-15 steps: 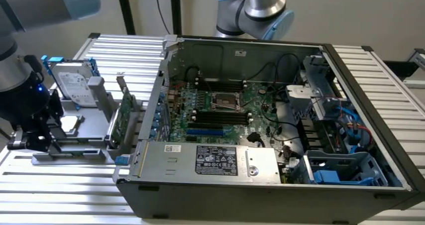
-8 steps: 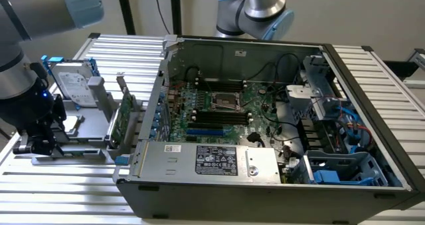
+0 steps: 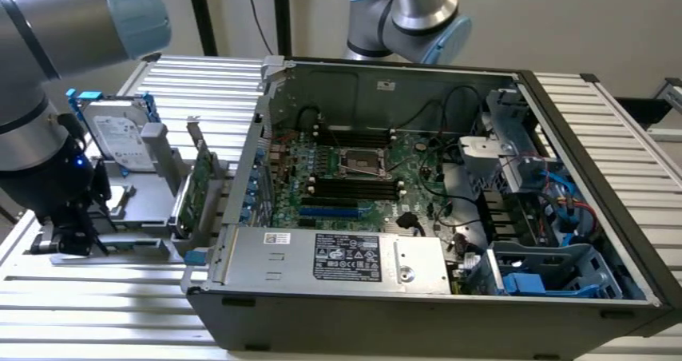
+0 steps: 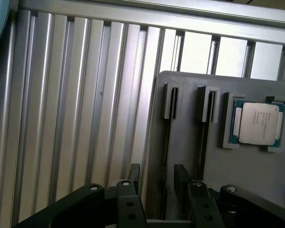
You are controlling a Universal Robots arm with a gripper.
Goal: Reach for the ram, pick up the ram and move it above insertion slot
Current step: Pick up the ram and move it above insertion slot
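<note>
Wrist view: my jaws stand apart, straddling what looks like the ram (image 4: 166, 156), edge-on, running straight ahead.

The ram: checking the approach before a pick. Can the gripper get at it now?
Probably yes: the open gripper hangs over the gray holder, its fingers either side of the slot where the ram seems to stand edge-on, with nothing between.
</note>
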